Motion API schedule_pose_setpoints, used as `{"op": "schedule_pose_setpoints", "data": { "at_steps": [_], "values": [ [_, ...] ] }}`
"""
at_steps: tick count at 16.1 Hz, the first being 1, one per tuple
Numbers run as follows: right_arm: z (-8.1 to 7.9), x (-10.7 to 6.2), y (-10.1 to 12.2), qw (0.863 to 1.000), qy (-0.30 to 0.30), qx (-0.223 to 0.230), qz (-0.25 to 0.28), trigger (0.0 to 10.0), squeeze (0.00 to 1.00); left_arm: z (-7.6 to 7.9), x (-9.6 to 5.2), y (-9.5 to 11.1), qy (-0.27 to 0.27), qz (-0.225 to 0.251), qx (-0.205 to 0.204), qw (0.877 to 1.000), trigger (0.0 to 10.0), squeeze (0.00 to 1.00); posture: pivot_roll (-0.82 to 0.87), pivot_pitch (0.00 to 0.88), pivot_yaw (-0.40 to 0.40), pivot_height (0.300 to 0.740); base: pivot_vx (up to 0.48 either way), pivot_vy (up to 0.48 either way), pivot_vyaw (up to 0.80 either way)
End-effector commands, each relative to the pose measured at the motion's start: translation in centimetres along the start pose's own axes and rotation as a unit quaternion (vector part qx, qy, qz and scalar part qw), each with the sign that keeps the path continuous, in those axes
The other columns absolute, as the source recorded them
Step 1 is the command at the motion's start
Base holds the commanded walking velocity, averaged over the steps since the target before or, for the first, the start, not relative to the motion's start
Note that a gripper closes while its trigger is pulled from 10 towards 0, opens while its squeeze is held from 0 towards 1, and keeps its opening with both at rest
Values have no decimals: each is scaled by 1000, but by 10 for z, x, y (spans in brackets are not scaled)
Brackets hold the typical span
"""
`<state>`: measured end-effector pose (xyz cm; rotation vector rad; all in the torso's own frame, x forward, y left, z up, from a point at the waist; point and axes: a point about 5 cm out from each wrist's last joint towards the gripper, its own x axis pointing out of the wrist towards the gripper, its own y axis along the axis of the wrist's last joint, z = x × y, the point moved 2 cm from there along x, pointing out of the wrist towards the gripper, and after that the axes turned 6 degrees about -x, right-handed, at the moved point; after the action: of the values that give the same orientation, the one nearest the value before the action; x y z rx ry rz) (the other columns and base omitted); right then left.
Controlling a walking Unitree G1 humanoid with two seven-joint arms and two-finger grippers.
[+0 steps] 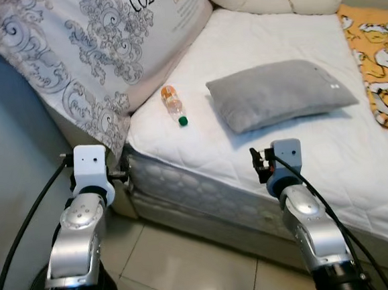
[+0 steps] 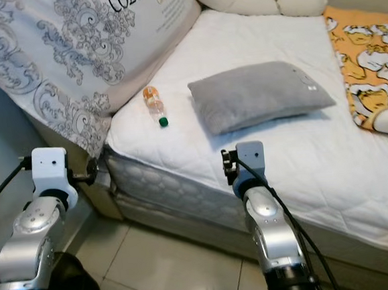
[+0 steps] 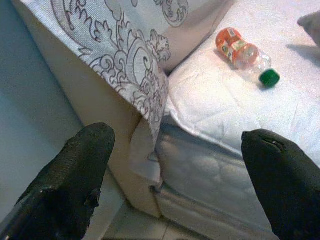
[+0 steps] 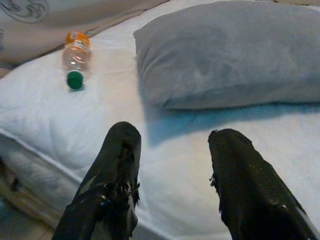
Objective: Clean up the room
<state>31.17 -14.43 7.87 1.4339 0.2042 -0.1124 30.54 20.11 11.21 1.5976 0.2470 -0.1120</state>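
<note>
1. The thing most out of place is the plastic bottle (image 1: 173,104), so I judge that picking it up is the step in hand. It lies on its side on the white mattress (image 1: 262,153), near the corner of the bed, with its green cap toward the robot. It is just beside the patterned duvet (image 1: 72,54) and a little apart from the grey pillow (image 1: 277,93).
2. The left end effector (image 3: 180,175) has its fingers spread wide and holds nothing. It hangs by the corner of the bed, higher than the mattress top.
3. The right end effector (image 4: 172,170) is also spread and empty. It is over the front edge of the mattress, pointing at the pillow, with the bottle off to one side.
4. Either arm could probably reach. The right one is already above the bed, so it seems the easier choice.
5. Turn the wrist so the two fingers cross the bottle's round body, not its length.
6. Come down from above; a sideways push may make it roll.
7. Close gently, because thin plastic can crush, and the soft mattress will give way under pressure.
</note>
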Motion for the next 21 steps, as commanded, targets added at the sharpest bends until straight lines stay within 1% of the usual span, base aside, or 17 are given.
{"op": "schedule_pose_setpoints", "data": {
  "at_steps": [1, 4, 8, 10, 12, 14, 17, 20, 21],
  "values": [
    [-3, 2, 9, 1000, 8, -7, 12, 10000, 0, -6, 0, 2, 12, 4, 4, 1000, 10000, 0, 12, 0, 5, 740, 480, 0, 0],
    [-5, 2, 12, 1000, 13, -6, 17, 10000, 0, -6, 0, 1, 13, 3, 2, 1000, 10000, 0, 12, 0, 5, 740, 480, 0, 698],
    [-6, 2, 13, 1000, 22, -8, 13, 10000, 0, -6, 0, 1, 14, 3, 3, 1000, 10000, 0, 12, 0, 6, 740, 480, 0, 0],
    [-8, 2, 13, 999, 35, -18, 12, 10000, 0, -7, 0, 1, 15, 4, 3, 1000, 10000, 0, 12, 0, 6, 740, 480, 0, 0],
    [-11, 1, 14, 999, 47, -23, 12, 10000, 0, -6, 0, 1, 15, 5, 5, 1000, 10000, 0, 13, 0, 6, 740, 480, 0, 800],
    [-11, 1, 13, 999, 51, -19, 6, 10000, 0, -6, 0, 1, 15, 5, 8, 1000, 10000, 0, 13, 0, 6, 740, 480, 0, 800],
    [-9, 1, 12, 999, 44, -14, 2, 10000, 0, -7, -1, 1, 14, 6, 13, 1000, 10000, 0, 14, 0, 7, 740, 480, 0, 0],
    [-7, 0, 10, 999, 38, -4, -3, 10000, 0, -4, -2, 1, 2, 8, 40, 999, 10000, 0, 21, 0, 6, 740, 480, 0, 0],
    [-5, -2, 11, 999, 39, -2, -1, 10000, 0, 1, -5, 2, -19, 11, 59, 998, 10000, 0, 24, 0, 7, 740, 435, 0, 0]
  ]
}}
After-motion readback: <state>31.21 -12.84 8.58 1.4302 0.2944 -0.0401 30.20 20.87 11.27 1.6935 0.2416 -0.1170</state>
